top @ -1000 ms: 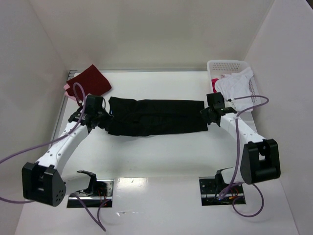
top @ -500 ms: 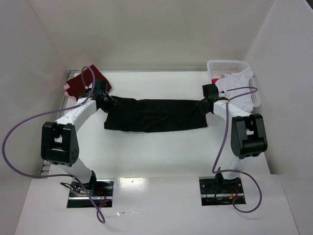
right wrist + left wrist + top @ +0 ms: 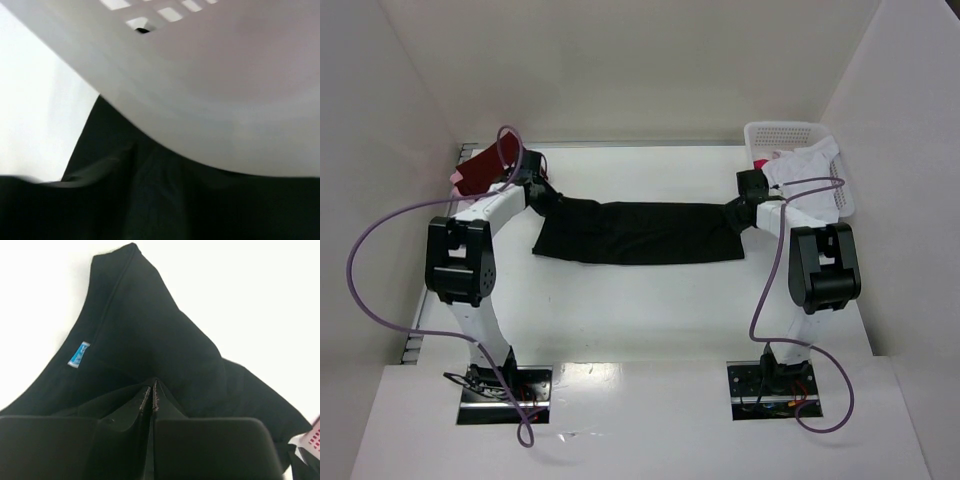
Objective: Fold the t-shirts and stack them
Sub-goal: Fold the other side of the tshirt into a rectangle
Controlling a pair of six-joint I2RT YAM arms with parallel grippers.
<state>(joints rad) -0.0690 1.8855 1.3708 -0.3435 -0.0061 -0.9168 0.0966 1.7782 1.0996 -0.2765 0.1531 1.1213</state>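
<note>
A large black t-shirt (image 3: 640, 232), folded into a long band, lies flat across the middle of the table. My left gripper (image 3: 548, 200) sits low at its left end. In the left wrist view my left gripper (image 3: 152, 390) has its jaws pressed almost together on the black t-shirt (image 3: 150, 330), near the collar with the blue label (image 3: 77, 354). My right gripper (image 3: 738, 213) is at the band's right end, hard against the basket. There the black t-shirt (image 3: 165, 200) fills the lower part of the dim right wrist view, and no fingertips meet over it.
A white perforated basket (image 3: 780, 132) at the back right holds a white t-shirt (image 3: 805, 170); its wall (image 3: 225, 75) looms right above the right wrist. A dark red t-shirt (image 3: 485, 165) lies on a pink one (image 3: 457, 178) at the back left corner. White walls enclose the table.
Both arms have reached farther back, carrying the ends of the black t-shirt toward the rear. The right jaws have parted; the left jaws look about as tight as before.
</note>
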